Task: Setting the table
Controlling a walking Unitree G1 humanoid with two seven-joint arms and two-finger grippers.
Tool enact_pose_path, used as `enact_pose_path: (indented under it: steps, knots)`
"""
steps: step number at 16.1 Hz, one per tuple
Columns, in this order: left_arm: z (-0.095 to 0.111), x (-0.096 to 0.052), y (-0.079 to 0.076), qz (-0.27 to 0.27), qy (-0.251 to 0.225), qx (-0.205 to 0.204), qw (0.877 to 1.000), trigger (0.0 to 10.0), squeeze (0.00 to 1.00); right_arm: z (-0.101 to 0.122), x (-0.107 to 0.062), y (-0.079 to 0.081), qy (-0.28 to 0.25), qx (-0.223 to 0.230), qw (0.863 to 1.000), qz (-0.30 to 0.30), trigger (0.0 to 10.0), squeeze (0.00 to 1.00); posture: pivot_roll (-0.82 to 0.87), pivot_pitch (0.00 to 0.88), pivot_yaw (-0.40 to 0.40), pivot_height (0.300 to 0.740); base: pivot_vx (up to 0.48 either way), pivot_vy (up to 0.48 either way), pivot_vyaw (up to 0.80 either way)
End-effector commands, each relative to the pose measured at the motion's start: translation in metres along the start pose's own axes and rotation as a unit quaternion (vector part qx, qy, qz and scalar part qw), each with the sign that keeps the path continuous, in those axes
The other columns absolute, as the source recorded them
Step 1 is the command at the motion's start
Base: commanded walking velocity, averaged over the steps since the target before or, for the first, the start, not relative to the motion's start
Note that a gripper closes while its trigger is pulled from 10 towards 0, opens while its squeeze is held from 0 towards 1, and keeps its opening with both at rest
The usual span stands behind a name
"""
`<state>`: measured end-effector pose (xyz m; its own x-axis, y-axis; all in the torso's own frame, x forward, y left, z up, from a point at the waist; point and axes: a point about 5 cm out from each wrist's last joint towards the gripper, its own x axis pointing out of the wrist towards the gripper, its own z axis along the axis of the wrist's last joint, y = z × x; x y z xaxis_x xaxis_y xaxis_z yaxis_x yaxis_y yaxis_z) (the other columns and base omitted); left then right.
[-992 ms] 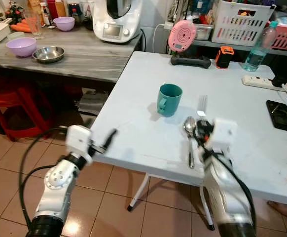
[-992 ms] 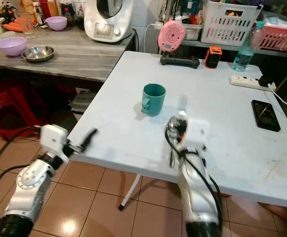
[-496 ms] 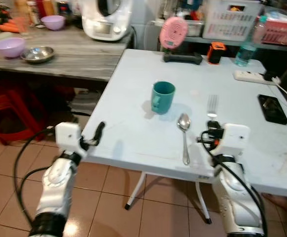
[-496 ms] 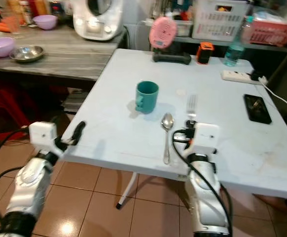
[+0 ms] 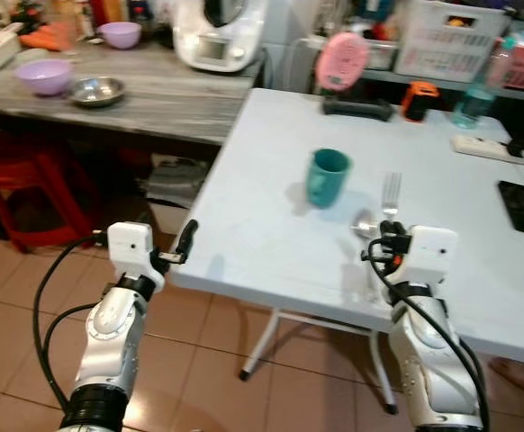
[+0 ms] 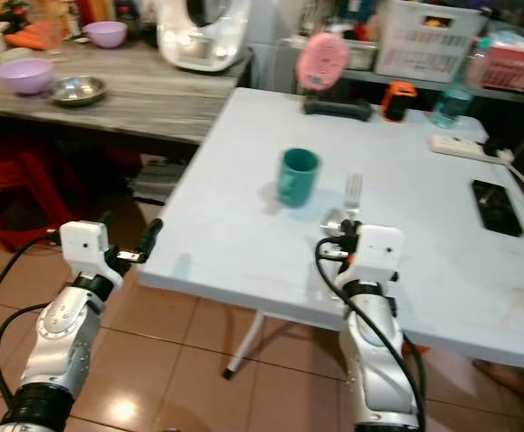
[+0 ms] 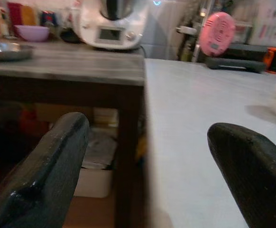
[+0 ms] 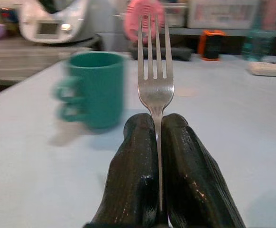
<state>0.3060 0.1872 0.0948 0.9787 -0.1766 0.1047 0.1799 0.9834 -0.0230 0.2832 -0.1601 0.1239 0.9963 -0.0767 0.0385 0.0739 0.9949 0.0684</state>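
Teal mug [image 5: 328,177] upright mid white surface [image 5: 271,216], inside not visible. Right hand [image 8: 157,142] clenched on metal fork [image 8: 155,71], tines far-pointing, right of mug. Left hand [image 7: 147,166] spread, empty, at surface's near-left edge.

No lettering, label or number is sharp enough to read

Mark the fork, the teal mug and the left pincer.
fork [image 8: 155,90], right wrist view, base of the tines.
teal mug [image 5: 328,178], left eye view, side wall.
left pincer [image 7: 147,161], left wrist view, midway between its open fingertips.
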Motion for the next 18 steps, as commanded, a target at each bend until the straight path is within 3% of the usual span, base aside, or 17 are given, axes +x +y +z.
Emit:
enact_pose_path:
  steps: [1,18]
  knots:
    - [0.0049,0.006,-0.0026,-0.004,-0.007,-0.003,1.0,10.0,0.0,0.0068,0.0018,-0.0029,-0.013,-0.006,1.0,-0.005,10.0,0.0,-0.01,0.0,-0.034,0.74,0.0,0.416,0.0]
    - [0.0087,0.0113,-0.0035,-0.009,-0.013,-0.002,1.0,10.0,0.0,0.0068,0.0059,0.0008,-0.02,-0.011,1.0,-0.001,10.0,0.0,-0.01,0.0,-0.027,0.74,0.0,0.423,0.0]
